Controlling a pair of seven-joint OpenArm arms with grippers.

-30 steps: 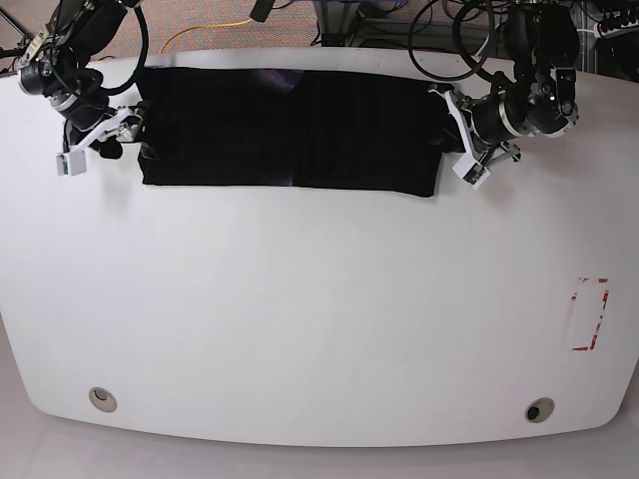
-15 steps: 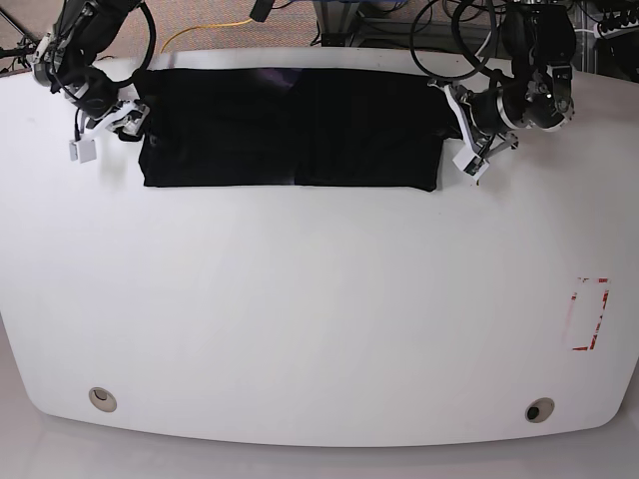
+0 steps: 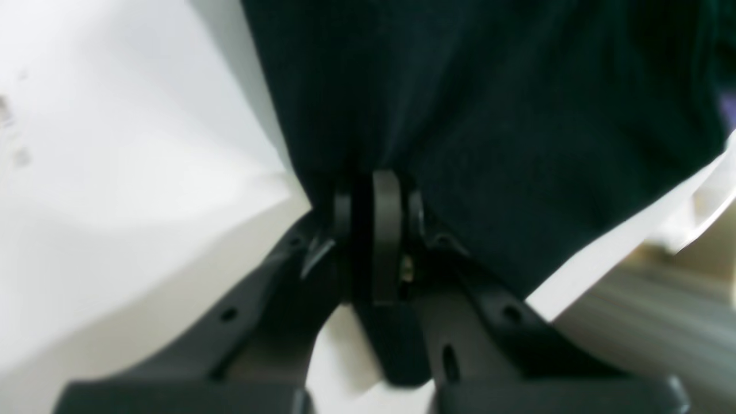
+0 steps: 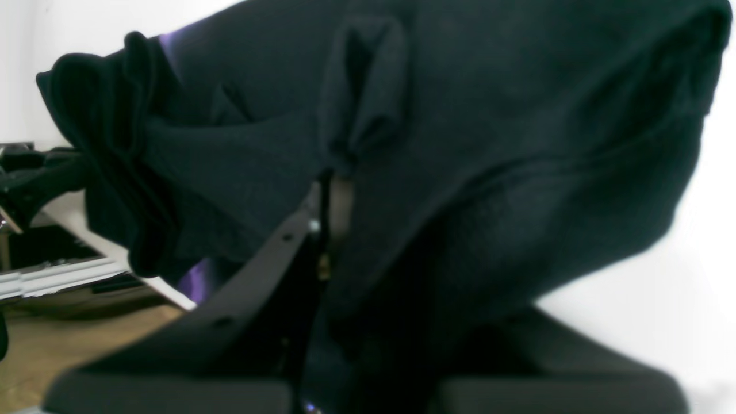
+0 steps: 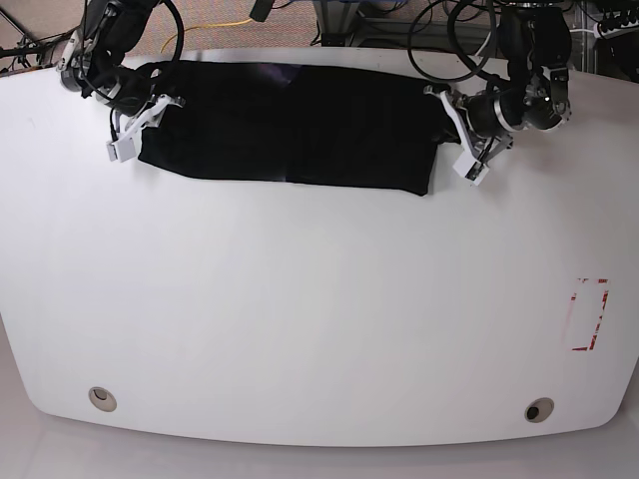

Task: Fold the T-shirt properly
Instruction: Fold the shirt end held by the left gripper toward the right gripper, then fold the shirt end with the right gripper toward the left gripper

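- The left gripper (image 3: 376, 207) has its jaws pressed together on the edge of the shirt (image 3: 489, 115); in the left wrist view the dark fingers (image 3: 385, 230) meet with cloth nipped between them
- The right gripper (image 4: 330, 195) likewise pinches the shirt; in the right wrist view the cloth bunches and drapes over the jaws, hiding most of them
- In the base view the left gripper (image 5: 451, 128) sits at that view's right end of the shirt (image 5: 290, 125), the right gripper (image 5: 140, 125) at its left end, each arm reaching in from the far side
- The shirt lies as a long dark band across the far part of the table (image 5: 319, 319), held at both ends, its near edge sagging a little toward the middle
- Progress, as I judge it: the shirt already looks doubled lengthwise into a strip, so a first fold seems done; what is left is bringing the ends together into a compact stack and smoothing it flat
- Cloth: plain black, soft, matte, limp; it puckers into folds at each pinch and shows a faint seam line near its middle
- Table: white, smooth, rounded corners, with a red-marked patch (image 5: 588, 314) near one side and two small round fittings (image 5: 101, 398) along the near edge
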